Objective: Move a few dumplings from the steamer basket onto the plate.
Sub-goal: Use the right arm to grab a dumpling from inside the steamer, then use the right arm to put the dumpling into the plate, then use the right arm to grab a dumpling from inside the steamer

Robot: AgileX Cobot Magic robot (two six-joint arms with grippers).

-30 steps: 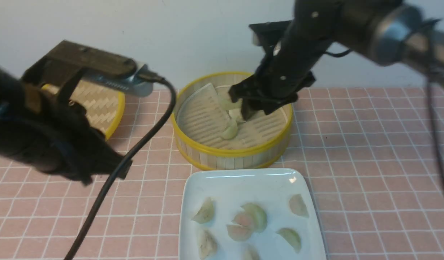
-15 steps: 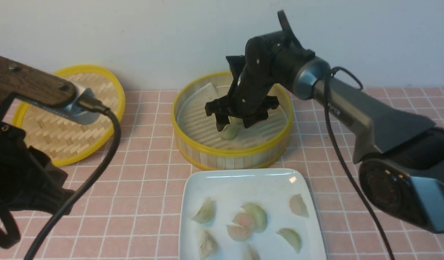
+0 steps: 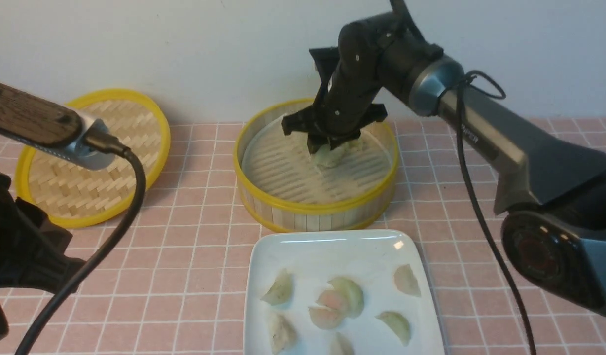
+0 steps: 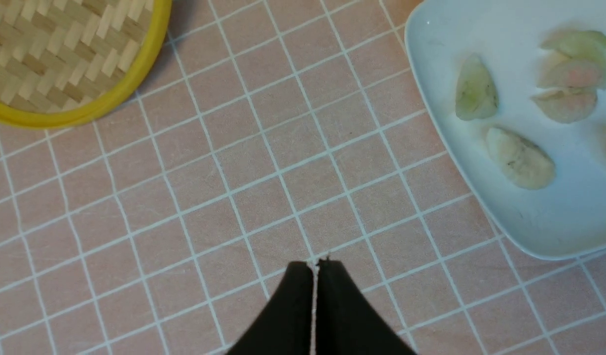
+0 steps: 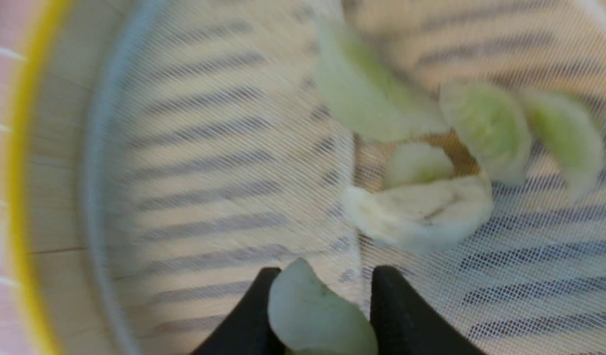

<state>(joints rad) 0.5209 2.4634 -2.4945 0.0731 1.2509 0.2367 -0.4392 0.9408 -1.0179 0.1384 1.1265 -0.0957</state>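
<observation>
The steamer basket stands at the middle back, with the white plate right in front of it. My right gripper hangs inside the basket, shut on a pale green dumpling that sits between its black fingers. Several more dumplings lie clustered on the basket's mesh liner. Several dumplings rest on the plate. My left gripper is shut and empty above the pink tiles, to the left of the plate.
The flat woven lid lies at the back left. A black cable hangs from the left wrist camera over the pink tiled table. The wall stands close behind the basket.
The right gripper has closed on a dumpling and lifted it off the basket floor, toward the back. The left arm has drawn back to the left.
</observation>
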